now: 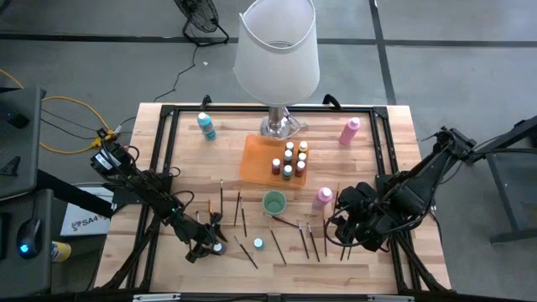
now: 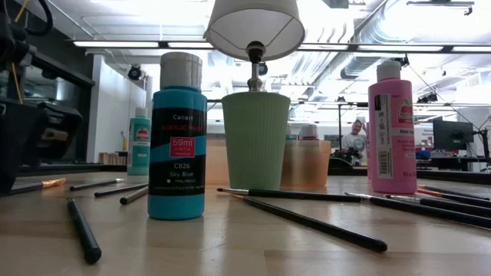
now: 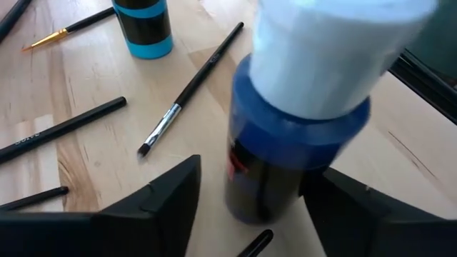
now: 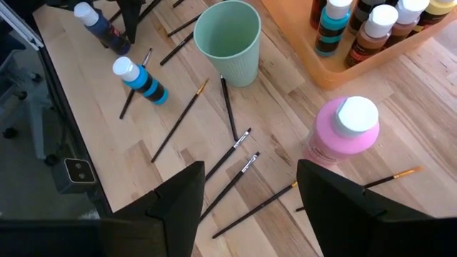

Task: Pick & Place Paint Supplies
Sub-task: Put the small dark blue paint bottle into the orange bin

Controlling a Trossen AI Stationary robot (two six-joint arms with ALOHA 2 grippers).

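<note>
A dark blue paint bottle (image 3: 285, 143) with a white cap stands upright on the table near the front left, also in the right wrist view (image 4: 100, 27). My left gripper (image 3: 253, 175) is low at the table (image 1: 211, 246), open, with one finger on each side of that bottle. A sky blue bottle (image 1: 258, 243) stands just to its right. Thin dark brushes (image 1: 275, 245) lie scattered along the front. My right gripper (image 4: 250, 207) hangs open above the table (image 1: 344, 222), with nothing between its fingers, beside a pink bottle (image 4: 343, 135). My left gripper comes at the dark blue bottle slanting down from the table's left, its fingers flanking the lower body. There is a clear gap at one finger (image 3: 178, 193). The other finger (image 3: 335, 200) lies close against the bottle's side (image 3: 300, 185); I cannot tell whether it touches.
A pale green cup (image 1: 273, 202) stands mid-table. An orange tray (image 1: 256, 159) holds several small bottles behind it. A big white-shaded lamp (image 1: 277, 50) stands at the back, with a teal bottle (image 1: 205, 126) to its left and another pink bottle (image 1: 350, 130) to its right.
</note>
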